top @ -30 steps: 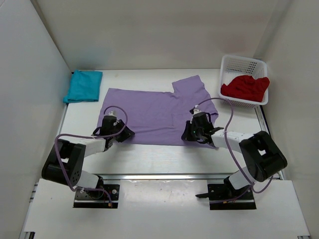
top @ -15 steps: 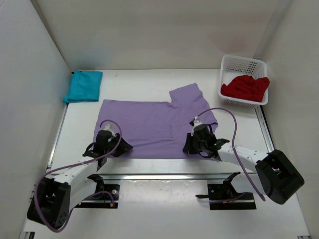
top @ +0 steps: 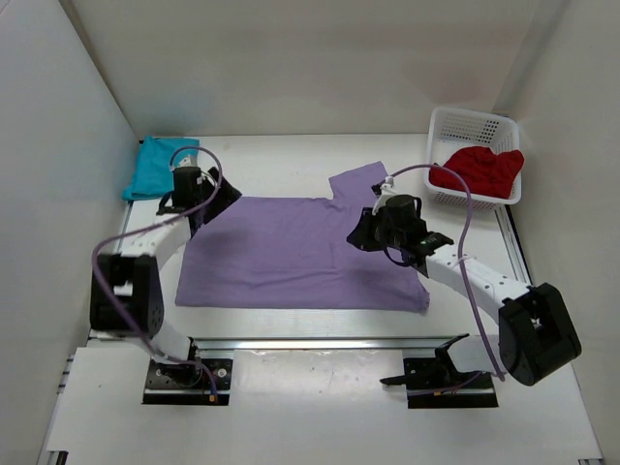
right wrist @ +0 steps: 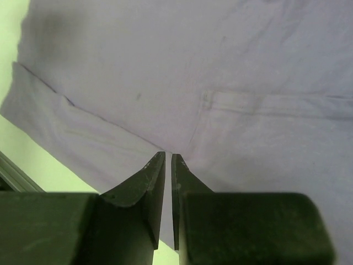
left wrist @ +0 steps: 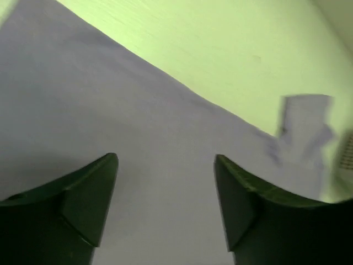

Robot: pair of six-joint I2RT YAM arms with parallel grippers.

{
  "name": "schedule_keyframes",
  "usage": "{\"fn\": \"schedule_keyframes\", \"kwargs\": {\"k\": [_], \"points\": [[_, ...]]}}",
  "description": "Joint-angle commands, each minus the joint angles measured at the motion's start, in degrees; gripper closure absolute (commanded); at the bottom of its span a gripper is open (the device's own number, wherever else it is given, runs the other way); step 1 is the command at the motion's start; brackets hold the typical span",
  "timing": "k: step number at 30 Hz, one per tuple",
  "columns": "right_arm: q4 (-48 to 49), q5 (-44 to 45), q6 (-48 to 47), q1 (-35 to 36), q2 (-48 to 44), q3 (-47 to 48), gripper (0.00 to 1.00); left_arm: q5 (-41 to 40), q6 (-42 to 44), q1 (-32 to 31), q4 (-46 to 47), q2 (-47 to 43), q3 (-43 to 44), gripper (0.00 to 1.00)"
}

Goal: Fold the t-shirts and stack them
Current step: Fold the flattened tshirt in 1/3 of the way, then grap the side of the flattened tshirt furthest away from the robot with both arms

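Step in hand: folding the lavender shirt; looks like a gap between grips, with both claws over the cloth and nothing lifted.
Lavender shirt: lies flat in the middle of the table, with one sleeve sticking out at the far right corner.
Teal shirt: sits folded at the far left corner of the table, near the lavender one.
Red shirt: lies heaped and unfolded in the white basket at the far right.
Left claw: stands wide, fingers well apart with only cloth below and nothing between; hovers over the lavender shirt's far left corner.
Right claw: stands narrow, only a slit between the tips; hovers well above the shirt's right side, at a doubled edge. Cannot tell whether any cloth is pinched in that slit.
Progress: roughly a third done, going by one shirt folded, one in work and one untouched.
Next move: probably calls for fresh grips on the far edge, left corner and sleeve side together, then an even pull toward the near edge so the layers meet without bunching.
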Motion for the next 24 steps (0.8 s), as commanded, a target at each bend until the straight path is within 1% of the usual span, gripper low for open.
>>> {"fn": "schedule_keyframes", "kwargs": {"k": [1, 2, 3, 4, 5, 6, 7, 9, 11, 14, 16, 18, 20, 24], "points": [[3.4, -1.7, -1.6, 0.1, 1.6, -1.0, 0.91, -1.2, 4.1, 3.3, -3.0, 9.2, 7.5, 0.23], [3.3, -1.6, -1.7, 0.1, 1.6, -1.5, 0.91, -2.5, 4.3, 4.5, -3.6, 10.8, 9.0, 0.51], [3.4, -2.2, -1.8, -0.3, 1.8, -1.9, 0.91, -3.7, 5.3, 4.9, -5.7, 13.5, 12.1, 0.56], [4.6, -2.6, -1.9, -0.3, 2.3, -2.3, 0.91, -7.0, 6.9, 5.0, -7.9, 15.8, 15.5, 0.59], [5.3, -3.7, -1.6, -1.0, 2.2, -3.0, 0.91, -10.7, 8.0, 4.9, -8.9, 18.3, 18.8, 0.60], [6.1, -4.6, -0.8, -1.9, 2.5, -3.7, 0.91, -12.3, 8.9, 4.9, -10.8, 19.9, 20.4, 0.58], [6.9, -5.0, -0.8, -2.0, 2.8, -3.9, 0.91, -14.1, 10.0, 6.8, -11.6, 21.9, 22.8, 0.57], [7.5, -5.3, -1.2, -2.3, 2.9, -4.8, 0.91, -16.7, 11.2, 7.2, -13.0, 24.6, 25.9, 0.50], [7.6, -5.9, -1.0, -2.7, 3.3, -5.2, 0.91, -16.7, 11.9, 8.0, -14.6, 28.0, 29.5, 0.47], [9.0, -6.6, -0.6, -3.0, 4.2, -5.4, 0.91, -17.5, 12.2, 8.7, -17.2, 31.6, 33.9, 0.46], [9.0, -6.9, -1.2, -2.9, 4.4, -5.4, 0.91, -18.3, 13.3, 8.7, -18.8, 33.5, 35.8, 0.46], [9.1, -6.7, -0.8, -3.1, 4.8, -5.3, 0.91, -19.3, 14.2, 8.5, -20.9, 36.0, 39.7, 0.46], [9.4, -7.3, -1.0, -3.4, 4.8, -5.3, 0.91, -19.3, 14.9, 8.0, -23.0, 37.4, 41.4, 0.46], [9.7, -7.6, -1.3, -2.4, 5.2, -4.9, 0.92, -17.7, 15.3, 7.3, -23.1, 38.6, 42.9, 0.44]]}}
